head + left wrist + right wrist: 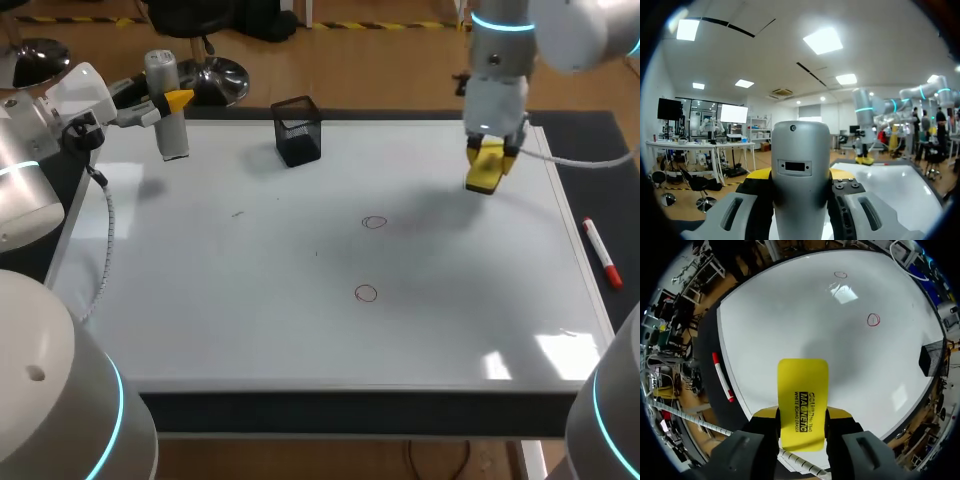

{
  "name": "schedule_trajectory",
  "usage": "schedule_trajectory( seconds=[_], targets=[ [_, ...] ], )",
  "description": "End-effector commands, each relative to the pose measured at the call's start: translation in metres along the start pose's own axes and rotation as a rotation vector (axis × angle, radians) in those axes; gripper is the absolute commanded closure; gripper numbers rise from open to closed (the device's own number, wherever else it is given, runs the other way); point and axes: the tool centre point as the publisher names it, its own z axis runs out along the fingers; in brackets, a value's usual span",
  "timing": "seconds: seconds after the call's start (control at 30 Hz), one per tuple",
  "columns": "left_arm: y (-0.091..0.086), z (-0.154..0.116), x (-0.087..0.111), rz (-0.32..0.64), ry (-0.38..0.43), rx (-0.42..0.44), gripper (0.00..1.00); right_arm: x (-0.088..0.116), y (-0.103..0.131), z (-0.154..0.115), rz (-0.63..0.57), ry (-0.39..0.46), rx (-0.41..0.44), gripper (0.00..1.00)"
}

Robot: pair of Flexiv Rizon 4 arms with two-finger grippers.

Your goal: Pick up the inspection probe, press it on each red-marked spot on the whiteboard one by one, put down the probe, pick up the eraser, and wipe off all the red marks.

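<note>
- Your left claw (pixel 176 101) is clamped on the inspection probe (pixel 168 112) at the whiteboard's (pixel 250 320) far left corner.
- Your right claw (pixel 491 154) is clamped on the eraser (pixel 484 174) over the far right part.
- The right wrist view shows both red marks (pixel 873 319) (pixel 840 275). The left wrist view shows neither.

I count two red marks on the one whiteboard (pixel 200 300): the far mark (pixel 374 222) and the near mark (pixel 366 293), both small rings. Of tools there are four, one of each kind: one grey inspection probe (pixel 175 135), one yellow eraser (pixel 484 174), one black mesh cup (pixel 297 130) and one red marker pen (pixel 602 252). My claws number two, the left gripper (pixel 170 104) and the right gripper (pixel 490 158), each with two yellow-tipped fingers and each clamped on one thing, the probe in the left and the eraser in the right
</note>
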Motion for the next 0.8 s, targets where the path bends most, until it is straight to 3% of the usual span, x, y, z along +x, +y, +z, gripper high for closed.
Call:
schedule_trajectory(
  seconds=[0.03,0.43,0.8],
  targets=[
    [0.000,0.001,0.000,0.002,-0.002,0.004,1.00,0.018,-0.010,-0.002,0.017,-0.017,0.000,1.00],
    [0.000,0.001,0.000,0.002,-0.002,0.004,1.00,0.044,-0.043,-0.006,0.103,-0.015,0.016,1.00],
    [0.000,0.001,0.000,0.002,-0.002,0.004,1.00,0.036,-0.067,-0.003,0.147,-0.027,-0.002,1.00]
  ],
)
